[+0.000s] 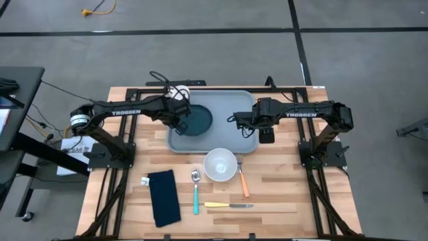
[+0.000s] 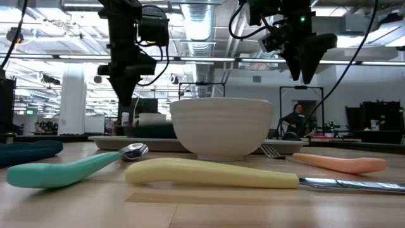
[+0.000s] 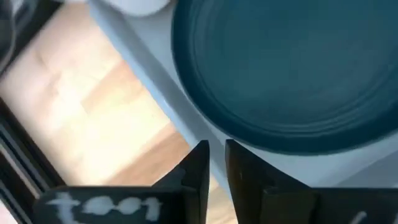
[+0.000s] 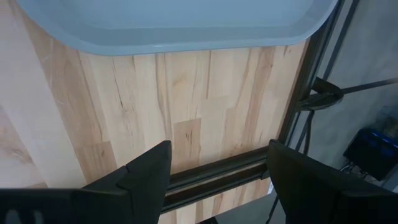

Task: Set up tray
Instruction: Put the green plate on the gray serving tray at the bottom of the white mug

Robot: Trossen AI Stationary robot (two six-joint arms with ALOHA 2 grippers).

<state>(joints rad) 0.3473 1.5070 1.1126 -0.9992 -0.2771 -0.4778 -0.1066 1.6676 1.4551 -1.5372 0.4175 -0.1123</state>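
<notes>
From above, the tray [image 1: 221, 134] sits mid-counter holding a plate [image 1: 195, 120]; the left pincer [image 1: 179, 119] hangs at the plate's edge. "TROSSEN" marks both arms. Left wrist: fingers [image 3: 196, 167] almost together, gripping nothing. Right wrist: the right pincer [image 4: 214, 163] gapes, idle. Plate seems placed; the bowl [image 1: 220, 165] likely follows.

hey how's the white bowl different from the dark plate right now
The white bowl is deep and stands on the bare wooden table; the dark plate is flat and lies on the tray. The bowl stands clear of both arms; the left gripper hovers at the plate's edge. Both are round and empty.
</notes>
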